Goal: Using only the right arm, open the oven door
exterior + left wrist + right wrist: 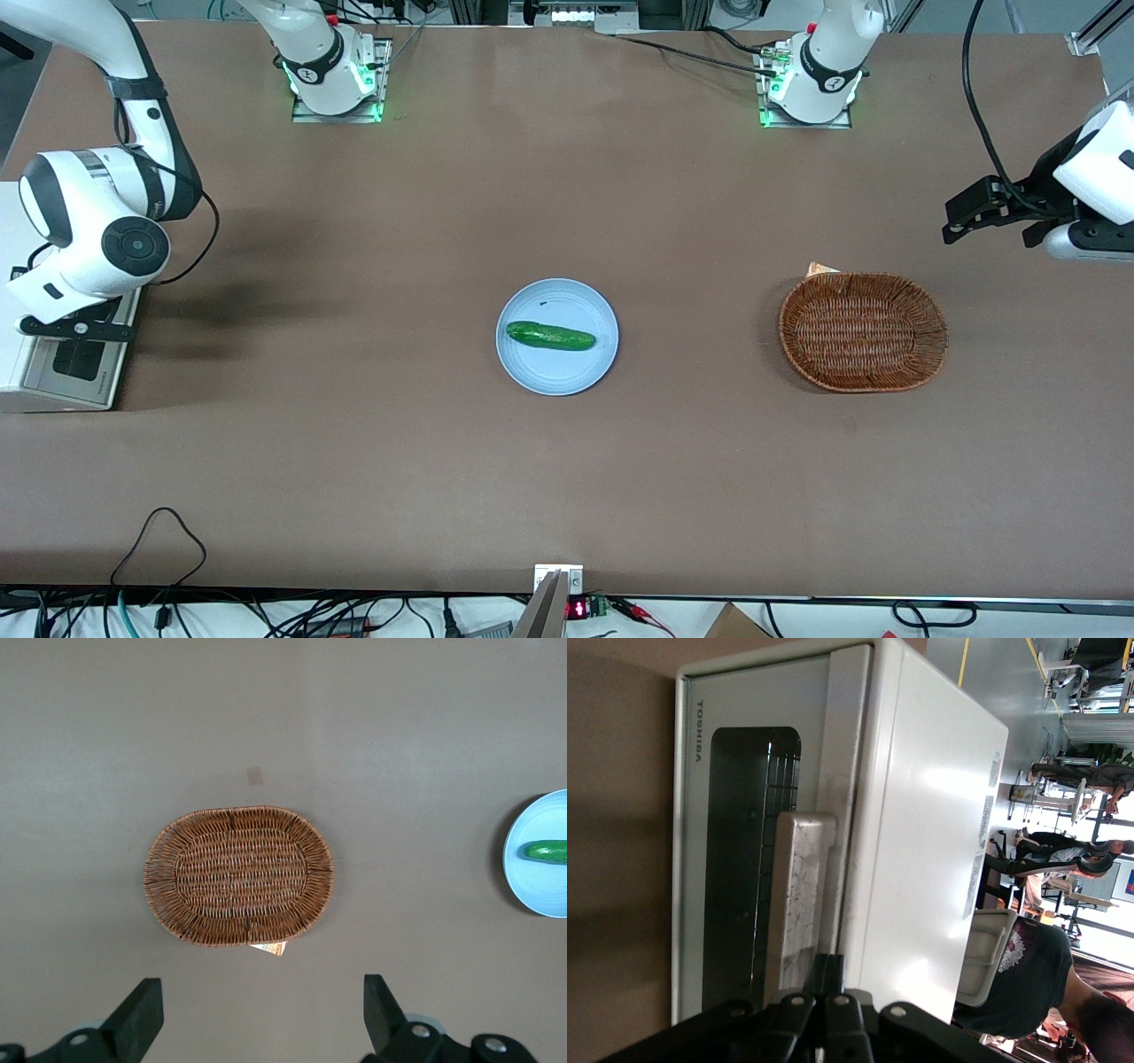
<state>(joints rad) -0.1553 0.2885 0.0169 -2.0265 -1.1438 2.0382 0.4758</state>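
We are seeing the round pale-blue plate [557, 363] lying nearest the front camera on the brown tabletop [567, 478], carrying a green cucumber [550, 336]. Toward the working arm's end, the white jointed right arm [93, 221] is hanging its black claw [824, 979] at the silver bar handle [796, 895] of the dark-glass oven door [749, 859], which is sitting shut on the cream-white toaster oven [921, 815]; the fingers are pressed together.
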